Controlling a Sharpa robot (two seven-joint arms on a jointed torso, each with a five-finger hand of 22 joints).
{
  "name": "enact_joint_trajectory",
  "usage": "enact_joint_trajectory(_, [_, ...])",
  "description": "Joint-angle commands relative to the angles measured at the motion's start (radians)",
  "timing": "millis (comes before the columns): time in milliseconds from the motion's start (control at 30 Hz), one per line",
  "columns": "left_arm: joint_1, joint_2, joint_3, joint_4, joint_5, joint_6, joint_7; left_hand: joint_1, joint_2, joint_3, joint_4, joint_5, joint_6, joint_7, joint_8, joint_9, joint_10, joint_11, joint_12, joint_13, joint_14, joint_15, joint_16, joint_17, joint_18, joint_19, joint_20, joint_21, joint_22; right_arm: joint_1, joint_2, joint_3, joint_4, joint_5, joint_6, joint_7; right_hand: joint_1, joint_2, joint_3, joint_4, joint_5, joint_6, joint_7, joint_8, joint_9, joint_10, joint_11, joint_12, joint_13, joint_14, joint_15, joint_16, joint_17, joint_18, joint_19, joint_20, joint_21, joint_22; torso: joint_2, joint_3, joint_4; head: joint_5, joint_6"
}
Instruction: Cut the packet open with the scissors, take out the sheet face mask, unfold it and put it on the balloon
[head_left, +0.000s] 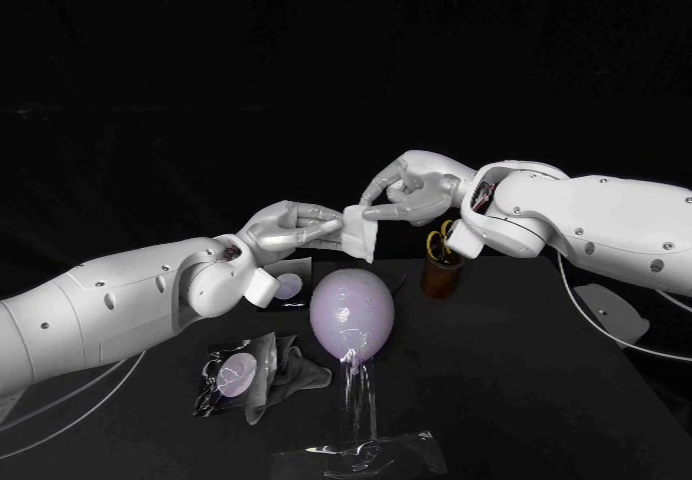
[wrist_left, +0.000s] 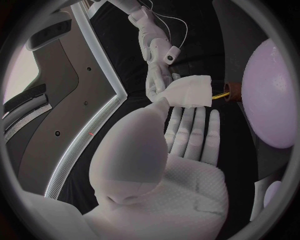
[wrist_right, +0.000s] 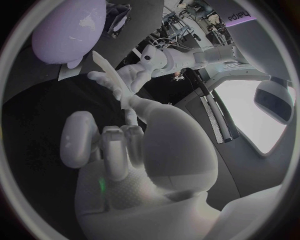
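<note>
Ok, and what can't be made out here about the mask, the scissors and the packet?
Sheet mask: head view, folded; fingers of the left hand and right hand cover its edges, so how far it has been opened is hidden.
Scissors: head view, blades sunk in the brown holder.
Packet: head view, too dark and crumpled to show the cut.
</note>
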Motion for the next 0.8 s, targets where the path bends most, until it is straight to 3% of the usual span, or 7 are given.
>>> enact_joint_trajectory(33, [0.0, 0.003, 0.002, 0.003, -0.046, -0.012, 0.008, 0.013, 0.002, 0.004, -0.002, -0.005, 0.01, 0.002, -0.006, -0.002, 0.005, -0.001, 0.003, 0.0, 0.006, -0.005, 0.007, 0.0, 0.014, 0.017, 0.0, 0.007, 0.002, 0.001, 0.001, 0.001, 0.001, 0.001, 0.004, 0.014, 0.006, 0.006, -0.006, -0.002, 0.003, 0.006, -0.001, 0.003, 0.044, 0.084, 0.0, 0.003, 0.241, 0.108, 0.001, 0.004, 0.264, 0.008, -0.008, 0.001, -0.007, 0.171, 0.0, 0.0002, 0.0004, 0.0, 0.001])
enact_joint_trajectory(400, [0.0, 0.0, 0.002, 0.002, -0.053, 0.016, 0.008, 0.042, 0.043, 0.034, 0.004, -0.005, 0.06, 0.006, 0.014, 0.003, 0.054, -0.023, 0.015, 0.001, 0.033, -0.021, 0.019, 0.005, 0.02, 0.039, -0.001, 0.015, 0.003, 0.002, 0.006, 0.001, -0.009, 0.001, -0.001, 0.013, 0.006, 0.006, -0.006, -0.002, 0.003, 0.006, -0.001, 0.003, 0.044, 0.084, 0.0, 0.003, 0.241, 0.108, 0.001, 0.004, 0.264, 0.008, -0.008, 0.001, -0.007, 0.171, 0.0, -0.0002, 0.0002, 0.0, -0.001])
enact_joint_trajectory(800, [0.0, -0.003, 0.002, 0.002, -0.049, 0.032, 0.01, 0.062, 0.059, 0.058, 0.002, -0.006, 0.079, -0.005, 0.024, 0.008, 0.077, -0.028, 0.011, -0.001, 0.04, -0.025, 0.022, 0.007, 0.025, 0.041, -0.001, 0.012, 0.001, 0.002, 0.01, 0.001, -0.017, -0.002, -0.004, 0.013, 0.006, 0.007, -0.007, -0.002, 0.003, 0.006, -0.001, 0.004, 0.044, 0.085, 0.001, 0.004, 0.241, 0.108, 0.001, 0.004, 0.264, 0.009, -0.009, 0.001, -0.009, 0.171, 0.0, -0.0004, -0.0003, -0.002, -0.005])
